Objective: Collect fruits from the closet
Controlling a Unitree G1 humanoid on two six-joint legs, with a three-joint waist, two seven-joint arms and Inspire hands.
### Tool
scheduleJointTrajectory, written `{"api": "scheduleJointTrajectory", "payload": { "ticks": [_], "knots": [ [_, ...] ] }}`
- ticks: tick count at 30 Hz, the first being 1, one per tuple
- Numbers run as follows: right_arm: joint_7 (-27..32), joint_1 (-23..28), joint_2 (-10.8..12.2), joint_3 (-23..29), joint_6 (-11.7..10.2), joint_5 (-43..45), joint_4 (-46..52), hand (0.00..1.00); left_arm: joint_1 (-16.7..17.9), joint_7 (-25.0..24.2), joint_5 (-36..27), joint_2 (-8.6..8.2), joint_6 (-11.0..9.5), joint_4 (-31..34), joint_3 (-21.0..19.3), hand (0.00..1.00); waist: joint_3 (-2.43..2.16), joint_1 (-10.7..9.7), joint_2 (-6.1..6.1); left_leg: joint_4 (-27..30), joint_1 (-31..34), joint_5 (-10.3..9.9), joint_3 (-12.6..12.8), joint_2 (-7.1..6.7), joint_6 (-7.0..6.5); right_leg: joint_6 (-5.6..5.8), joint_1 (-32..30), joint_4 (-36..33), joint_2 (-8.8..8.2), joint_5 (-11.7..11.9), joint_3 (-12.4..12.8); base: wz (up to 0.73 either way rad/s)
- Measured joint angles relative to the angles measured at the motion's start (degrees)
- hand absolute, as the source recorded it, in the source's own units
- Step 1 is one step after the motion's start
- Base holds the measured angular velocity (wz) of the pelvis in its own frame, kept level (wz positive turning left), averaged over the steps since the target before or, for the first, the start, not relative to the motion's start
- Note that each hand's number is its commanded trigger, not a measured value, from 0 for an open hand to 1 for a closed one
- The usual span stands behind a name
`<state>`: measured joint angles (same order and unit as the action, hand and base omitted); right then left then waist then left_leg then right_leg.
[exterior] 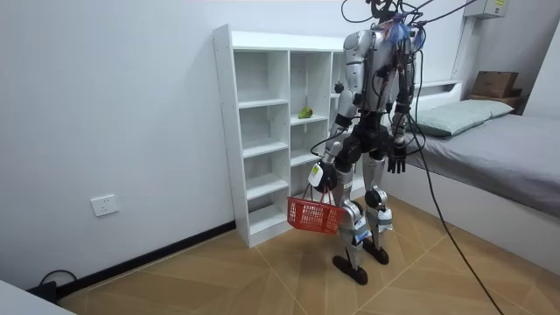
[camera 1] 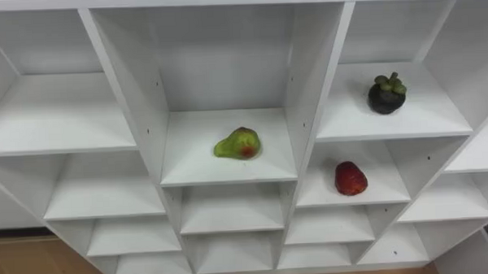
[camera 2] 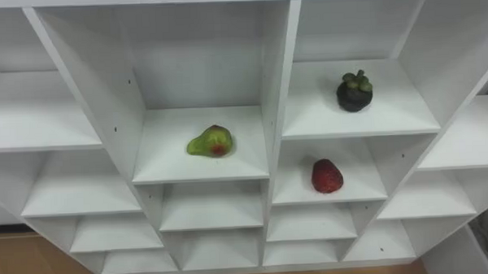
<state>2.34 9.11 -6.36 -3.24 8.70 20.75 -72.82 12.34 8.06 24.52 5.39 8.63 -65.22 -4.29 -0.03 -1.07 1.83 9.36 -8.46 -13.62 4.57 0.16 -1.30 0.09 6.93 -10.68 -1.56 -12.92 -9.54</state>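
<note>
A white closet [camera 1: 306,86] of open compartments fills the view ahead. A green pear-like fruit with a red patch [camera 1: 238,144] lies in the middle compartment. A dark mangosteen [camera 1: 386,94] stands on the upper shelf to its right, and a red strawberry-like fruit [camera 1: 350,179] lies one shelf below that. In the room view I stand close in front of the closet [exterior: 254,131]. My left hand [exterior: 319,176] hangs low, curled round the handle of a red basket [exterior: 313,215]. My right hand [exterior: 398,164] hangs by my side with relaxed fingers, holding nothing.
A bed [exterior: 499,144] with a pillow stands behind me at the room view's right. A wooden floor [exterior: 262,280] spreads round the closet's foot. The other compartments hold nothing.
</note>
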Motion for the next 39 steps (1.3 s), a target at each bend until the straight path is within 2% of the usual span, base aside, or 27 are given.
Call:
{"api": "scheduleJointTrajectory", "payload": {
  "ticks": [9,25,31,33,39],
  "knots": [
    [-0.07,-0.25,-0.01,-0.32,0.04,-0.02,0.02,0.00,-0.25,-0.41,-0.03,0.06,-0.04,0.11,0.08,1.00,-0.01,0.29,-0.42,0.07,0.10,0.00,-0.17,-0.02,0.00,0.00,0.00,-0.03,-0.02,0.00,-0.17,0.00],
    [-0.08,-0.21,-0.02,-0.44,-0.43,-0.05,-0.14,0.00,-0.12,-0.53,0.03,0.15,-0.40,0.10,0.06,1.00,0.04,0.72,-0.47,0.09,0.12,0.00,-0.18,-0.01,0.00,0.00,0.04,-0.01,-0.04,0.00,-0.15,0.00],
    [-0.41,-0.31,-0.02,-0.44,-0.52,-0.50,-0.12,0.00,-0.22,-1.37,-0.13,0.15,-0.52,0.10,0.37,1.00,0.17,0.91,-0.90,0.06,0.13,0.00,-0.15,-0.01,0.00,0.00,0.02,0.03,-0.01,0.00,-0.18,0.00],
    [-0.41,-0.52,-0.02,-0.41,-0.60,-0.77,-0.11,0.00,-0.23,-1.36,-0.13,0.24,-0.57,0.10,1.63,1.00,0.28,0.80,-1.12,0.06,0.17,0.00,-0.10,-0.01,0.00,0.00,0.03,0.03,-0.02,0.00,-0.20,0.00],
    [1.13,-1.12,-0.05,0.81,-2.38,-1.62,1.25,0.00,0.67,-1.36,-0.11,0.30,-1.51,0.12,2.27,1.00,0.28,-0.30,-1.20,0.15,0.88,0.00,0.06,-0.02,0.00,0.00,-0.45,-0.11,0.04,0.00,-0.15,0.00]
  ]
}}
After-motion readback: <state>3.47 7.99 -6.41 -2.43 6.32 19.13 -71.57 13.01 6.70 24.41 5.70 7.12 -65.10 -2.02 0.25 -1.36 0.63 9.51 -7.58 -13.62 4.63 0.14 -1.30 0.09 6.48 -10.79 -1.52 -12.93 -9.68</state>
